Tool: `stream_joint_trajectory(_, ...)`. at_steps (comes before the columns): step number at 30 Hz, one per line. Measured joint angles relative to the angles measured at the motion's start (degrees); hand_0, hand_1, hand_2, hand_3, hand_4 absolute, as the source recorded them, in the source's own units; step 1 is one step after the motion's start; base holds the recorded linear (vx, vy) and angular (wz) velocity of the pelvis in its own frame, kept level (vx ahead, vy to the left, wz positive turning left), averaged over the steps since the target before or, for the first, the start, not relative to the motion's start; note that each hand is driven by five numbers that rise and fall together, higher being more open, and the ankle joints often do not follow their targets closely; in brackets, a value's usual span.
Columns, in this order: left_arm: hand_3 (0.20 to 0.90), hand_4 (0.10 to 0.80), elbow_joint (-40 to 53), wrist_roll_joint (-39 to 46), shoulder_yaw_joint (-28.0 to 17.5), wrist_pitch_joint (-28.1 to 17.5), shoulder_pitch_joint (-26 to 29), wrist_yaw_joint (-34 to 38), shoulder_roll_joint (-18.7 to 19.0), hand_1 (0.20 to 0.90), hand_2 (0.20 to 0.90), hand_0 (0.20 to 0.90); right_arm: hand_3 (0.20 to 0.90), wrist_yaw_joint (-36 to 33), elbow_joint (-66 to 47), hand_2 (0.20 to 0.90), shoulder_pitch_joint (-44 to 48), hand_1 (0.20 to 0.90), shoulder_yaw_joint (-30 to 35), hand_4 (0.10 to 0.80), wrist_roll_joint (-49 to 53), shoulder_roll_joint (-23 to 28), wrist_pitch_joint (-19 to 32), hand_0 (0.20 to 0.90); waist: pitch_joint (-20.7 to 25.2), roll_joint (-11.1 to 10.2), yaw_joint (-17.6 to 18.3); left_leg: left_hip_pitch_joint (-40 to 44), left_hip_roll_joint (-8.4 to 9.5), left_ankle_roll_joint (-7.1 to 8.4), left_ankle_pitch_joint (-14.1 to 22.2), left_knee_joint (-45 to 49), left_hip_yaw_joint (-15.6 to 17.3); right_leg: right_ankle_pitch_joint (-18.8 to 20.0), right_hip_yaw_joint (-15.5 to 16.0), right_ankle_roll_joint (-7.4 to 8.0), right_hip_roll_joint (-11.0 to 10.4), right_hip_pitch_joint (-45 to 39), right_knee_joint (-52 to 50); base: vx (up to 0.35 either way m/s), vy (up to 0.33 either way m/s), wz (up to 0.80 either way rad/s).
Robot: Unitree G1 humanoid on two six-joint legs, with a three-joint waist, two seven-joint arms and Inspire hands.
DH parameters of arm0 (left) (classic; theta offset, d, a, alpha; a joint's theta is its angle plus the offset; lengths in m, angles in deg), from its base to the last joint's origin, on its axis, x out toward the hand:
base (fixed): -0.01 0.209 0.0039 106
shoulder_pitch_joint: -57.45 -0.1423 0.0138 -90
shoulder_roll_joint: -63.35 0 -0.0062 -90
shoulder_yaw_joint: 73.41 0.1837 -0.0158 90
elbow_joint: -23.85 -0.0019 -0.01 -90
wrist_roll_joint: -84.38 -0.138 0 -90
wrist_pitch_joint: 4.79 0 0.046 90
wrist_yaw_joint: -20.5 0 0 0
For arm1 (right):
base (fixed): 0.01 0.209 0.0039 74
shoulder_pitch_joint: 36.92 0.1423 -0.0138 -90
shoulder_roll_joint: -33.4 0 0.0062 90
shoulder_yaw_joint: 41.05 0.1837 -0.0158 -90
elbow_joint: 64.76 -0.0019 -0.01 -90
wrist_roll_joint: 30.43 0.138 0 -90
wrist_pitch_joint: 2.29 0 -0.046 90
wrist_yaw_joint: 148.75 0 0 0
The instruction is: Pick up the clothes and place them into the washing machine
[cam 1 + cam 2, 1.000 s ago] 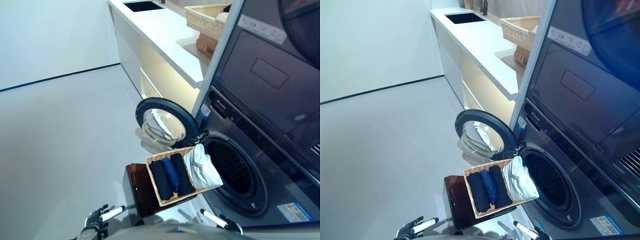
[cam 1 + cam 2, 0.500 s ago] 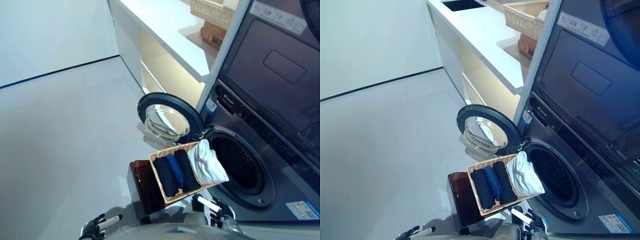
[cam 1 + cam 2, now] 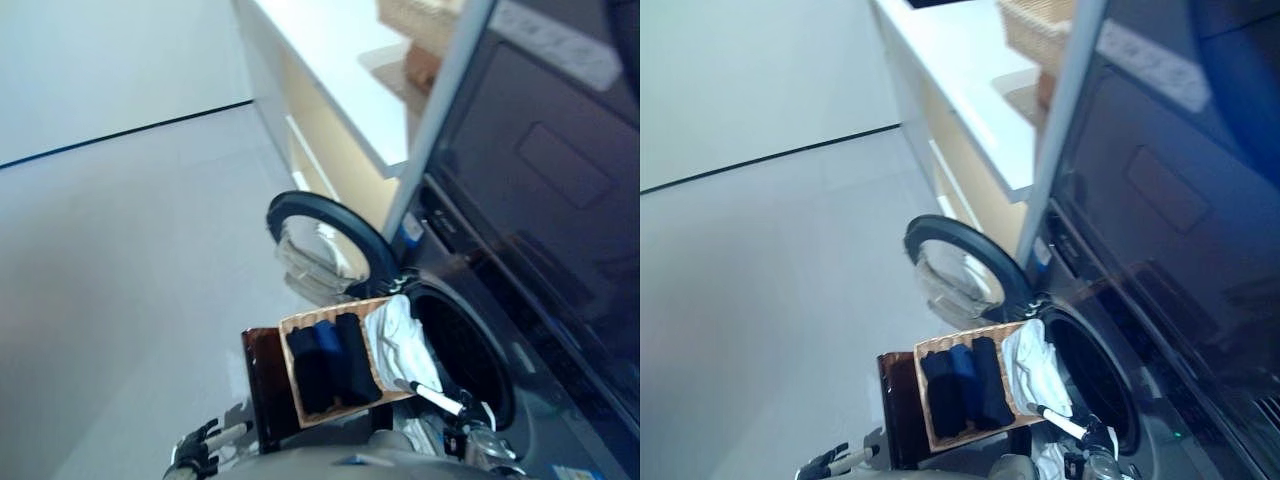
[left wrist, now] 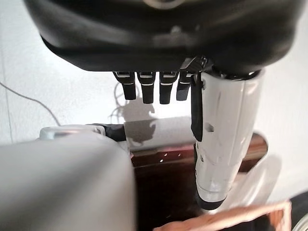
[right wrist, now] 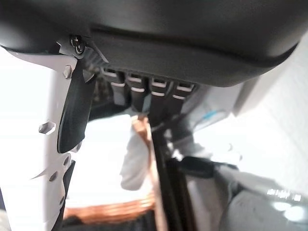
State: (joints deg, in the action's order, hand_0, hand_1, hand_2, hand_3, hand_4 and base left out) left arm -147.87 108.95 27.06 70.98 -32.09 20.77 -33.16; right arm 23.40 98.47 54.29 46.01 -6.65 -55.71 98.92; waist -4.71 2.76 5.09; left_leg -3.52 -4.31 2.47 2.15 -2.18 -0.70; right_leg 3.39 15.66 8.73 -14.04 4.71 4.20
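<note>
Nothing loaded yet: dark folded clothes (image 3: 325,365) and a white garment (image 3: 400,343) are still seen in the wicker basket (image 3: 292,385) beside the washing machine's open drum (image 3: 462,355), right hand (image 3: 440,402) raised near the basket, left hand (image 3: 205,440) low, fingers of both uncurled and empty.

One shallow woven wicker basket (image 3: 296,392) holds three rolled dark garments (image 3: 325,364) and one crumpled white garment (image 3: 400,342). It sits on one dark brown stool (image 3: 259,385) beside one front-loading washing machine (image 3: 520,400) with its round door (image 3: 322,244) open.
</note>
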Motion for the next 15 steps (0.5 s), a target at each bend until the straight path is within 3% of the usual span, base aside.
stream_joint_trajectory(6, 0.9, 0.8, 0.22, -0.11, 2.07, -0.11, -0.26, 1.18, 0.5, 0.9, 0.9, 0.9, 0.9, -2.36, -2.41, 0.9, 1.2, 0.9, -3.89, 0.8, -4.42, 0.14, 0.05, 0.9, -0.27, 0.32, 0.3, -1.28, 1.63, -1.36, -1.35, -0.88, 0.6, 0.05, 0.01, 0.3, -1.91, 1.99, -0.84, -0.066, 0.008, 0.07)
stream_joint_trajectory(10, 0.9, 0.8, 0.89, -0.14, 2.17, -1.33, 2.16, 1.24, 0.47, 0.9, 0.9, 0.9, 0.9, -3.85, -2.45, 0.9, 3.98, 0.9, -3.8, 0.8, -5.69, 1.2, 0.0, 0.9, -3.1, 0.03, 0.42, -3.81, 2.85, -1.44, -2.7, -0.47, 0.24, 0.07, 0.08, 0.44, -3.15, 4.03, -1.55, -0.089, 0.028, 0.14)
stream_joint_trajectory(12, 0.9, 0.8, 1.29, -0.14, 2.21, -1.77, 3.85, 1.27, 0.43, 0.9, 0.9, 0.9, 0.9, -5.0, -1.81, 0.9, 5.33, 0.9, -3.82, 0.8, -6.81, 2.36, -0.05, 0.9, -4.38, 0.08, 0.4, -5.08, 3.31, -1.65, -3.16, 0.0, 0.31, -0.52, -0.04, -0.39, -3.83, 4.13, -2.03, -0.057, 0.014, 0.4)
stream_joint_trajectory(15, 0.9, 0.8, 1.57, -0.13, 2.32, -2.5, 4.44, 2.33, 0.51, 0.9, 0.9, 0.9, 0.9, -6.5, 0.77, 0.9, 9.38, 0.9, -3.82, 0.8, -9.25, 3.75, -0.14, 0.9, -6.44, 0.35, 0.1, -5.23, 3.31, -1.52, -3.42, -0.04, 0.23, -0.66, -0.27, -0.09, -3.82, 4.18, -2.06, -0.029, 0.006, 0.1)
